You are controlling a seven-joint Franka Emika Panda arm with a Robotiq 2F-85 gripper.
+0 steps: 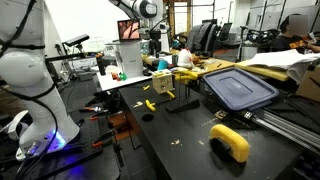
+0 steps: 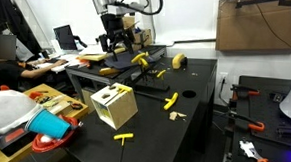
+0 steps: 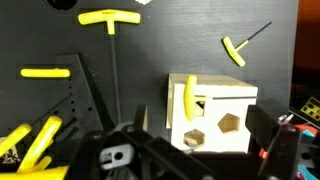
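My gripper (image 3: 200,150) hangs above a pale wooden box (image 3: 215,115) with shaped holes in its faces. The jaws are open and empty, with the box showing between them. A yellow T-shaped piece lies on top of the box. In both exterior views the gripper (image 1: 155,40) (image 2: 113,39) is well above the black table, apart from the box (image 1: 185,80) (image 2: 114,104). Yellow T-shaped pieces lie loose on the table around the box (image 3: 108,18) (image 3: 45,72) (image 3: 235,48) (image 2: 169,100) (image 2: 124,138).
A blue-grey bin lid (image 1: 238,88) and a yellow roll (image 1: 230,142) lie on the black table. A white robot (image 1: 30,80) stands to one side. A person (image 2: 26,70) sits at a desk. A red bowl (image 2: 50,144) sits near the box.
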